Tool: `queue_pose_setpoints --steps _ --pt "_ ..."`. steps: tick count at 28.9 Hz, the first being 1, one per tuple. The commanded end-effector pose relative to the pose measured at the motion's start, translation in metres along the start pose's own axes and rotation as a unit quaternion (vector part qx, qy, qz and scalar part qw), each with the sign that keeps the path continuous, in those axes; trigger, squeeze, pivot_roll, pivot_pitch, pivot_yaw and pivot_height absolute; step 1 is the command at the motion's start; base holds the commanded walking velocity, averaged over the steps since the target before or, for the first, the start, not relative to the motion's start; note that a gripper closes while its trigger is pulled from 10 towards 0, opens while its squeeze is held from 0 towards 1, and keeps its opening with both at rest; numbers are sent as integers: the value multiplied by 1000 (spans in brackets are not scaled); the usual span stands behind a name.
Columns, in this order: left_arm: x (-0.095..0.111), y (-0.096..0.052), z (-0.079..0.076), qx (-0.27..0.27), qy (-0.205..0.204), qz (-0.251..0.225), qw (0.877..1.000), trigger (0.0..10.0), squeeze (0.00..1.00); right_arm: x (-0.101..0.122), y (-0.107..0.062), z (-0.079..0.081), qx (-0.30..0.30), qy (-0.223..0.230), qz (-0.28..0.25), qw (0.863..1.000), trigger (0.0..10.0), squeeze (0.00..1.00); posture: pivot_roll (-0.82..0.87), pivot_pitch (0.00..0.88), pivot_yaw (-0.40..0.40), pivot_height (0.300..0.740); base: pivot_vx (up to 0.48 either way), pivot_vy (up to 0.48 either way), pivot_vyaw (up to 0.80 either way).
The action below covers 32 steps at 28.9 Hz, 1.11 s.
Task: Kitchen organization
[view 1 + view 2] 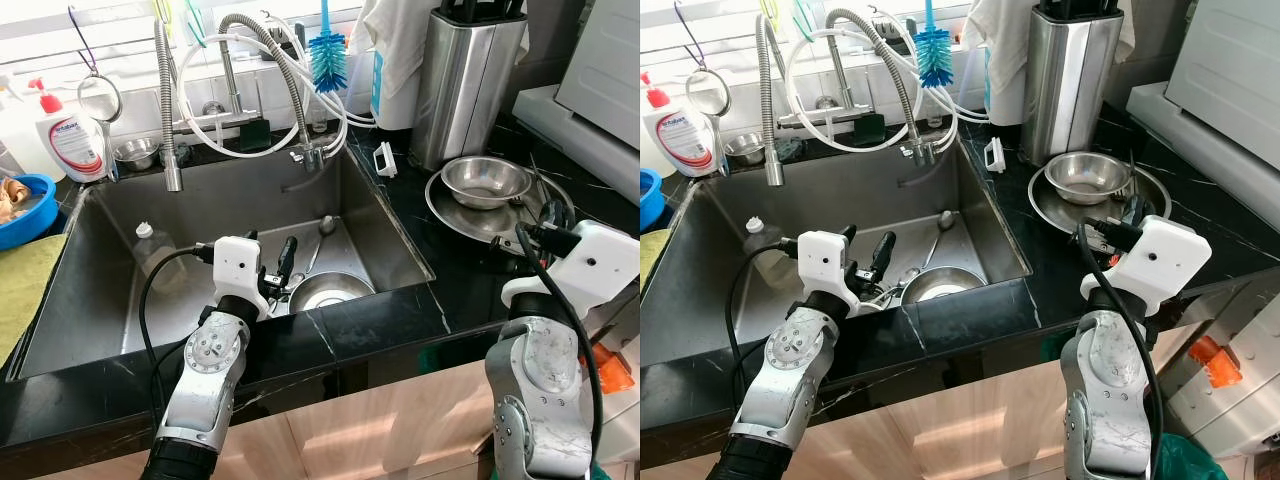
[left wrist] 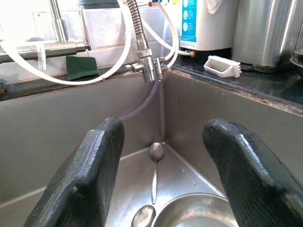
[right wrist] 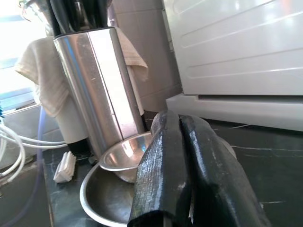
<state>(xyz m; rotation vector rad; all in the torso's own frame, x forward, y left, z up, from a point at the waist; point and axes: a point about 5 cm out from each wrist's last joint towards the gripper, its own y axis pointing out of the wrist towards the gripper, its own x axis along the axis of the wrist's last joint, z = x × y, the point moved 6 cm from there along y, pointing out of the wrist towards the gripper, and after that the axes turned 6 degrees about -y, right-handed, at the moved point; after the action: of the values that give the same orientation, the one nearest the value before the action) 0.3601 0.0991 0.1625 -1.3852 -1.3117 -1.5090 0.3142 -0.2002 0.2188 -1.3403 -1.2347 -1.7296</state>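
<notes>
My left gripper (image 1: 278, 268) reaches into the sink (image 1: 120, 300), fingers apart above a bowl (image 1: 328, 292) (my right gripper (image 3: 182, 189) is pressed together).

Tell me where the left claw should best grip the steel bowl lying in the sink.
Probably the bowl's near rim, from above. It sits upright against the sink's front right corner, and the open left claw hangs just beside it, so one finger could go inside and one outside.

My left gripper (image 2: 161, 175) reaches ahead toward twelve o'clock, fingers spread wide, while my right gripper (image 3: 182, 165) sits at three o'clock, fingers pressed together.
</notes>
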Motion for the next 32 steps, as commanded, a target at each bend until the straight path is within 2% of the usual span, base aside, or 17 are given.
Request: queue_pose_setpoints --steps 1,2,3,8,12,15,19,22,23,25,26,28,29,32 --pt "2 1 2 2 9 -5 1000 10000 0 14 1 15 36 11 -25 999 10000 0 -131 0 70 740 0 0 0" --pt "2 1 2 2 9 -5 1000 10000 0 14 1 35 103 17 -19 994 10000 0 -132 0 70 740 0 0 0" --pt "2 1 2 2 9 -5 1000 10000 0 13 0 44 138 22 -17 990 10000 0 -134 0 70 740 0 0 0" --pt "1 1 3 4 8 -5 1000 10000 0 18 3 51 183 47 -16 982 10000 0 -132 0 67 740 0 0 0" --pt "1 1 3 7 8 -5 1000 10000 0 14 -1 71 271 55 0 961 10000 0 -135 0 68 740 0 0 0" --pt "2 2 3 7 8 -6 1000 10000 0 9 -3 77 298 38 11 954 10000 0 -135 0 69 740 0 0 0" --pt "2 2 4 8 9 -6 1000 10000 0 6 -6 86 345 50 21 937 10000 0 -133 0 68 740 0 0 0" --pt "2 2 6 10 12 -6 1000 10000 0 4 -9 95 392 80 38 916 10000 0 -131 0 67 740 0 0 0" --pt "2 2 6 10 12 -6 1000 10000 0 4 -9 96 395 81 39 914 10000 0 -131 0 69 740 0 0 0" --pt "2 3 6 10 13 -6 1000 10000 0 2 -12 100 419 100 53 901 10000 0 -131 0 69 740 0 0 0" --pt "2 4 5 9 12 -7 1000 10000 0 -3 -17 105 440 126 75 886 10000 0 -132 0 69 740 0 0 0" --pt "2 4 5 9 12 -7 1000 10000 0 -5 -19 106 449 129 82 880 10000 0 -131 0 68 740 0 0 0" --pt "2 4 5 9 12 -7 1000 10000 0 -11 -22 105 461 116 88 875 10000 0 -128 0 67 740 0 0 0" --pt "2 5 5 9 12 -8 1000 10000 0 -21 -22 102 460 108 103 876 10000 0 -125 0 64 740 0 0 0"
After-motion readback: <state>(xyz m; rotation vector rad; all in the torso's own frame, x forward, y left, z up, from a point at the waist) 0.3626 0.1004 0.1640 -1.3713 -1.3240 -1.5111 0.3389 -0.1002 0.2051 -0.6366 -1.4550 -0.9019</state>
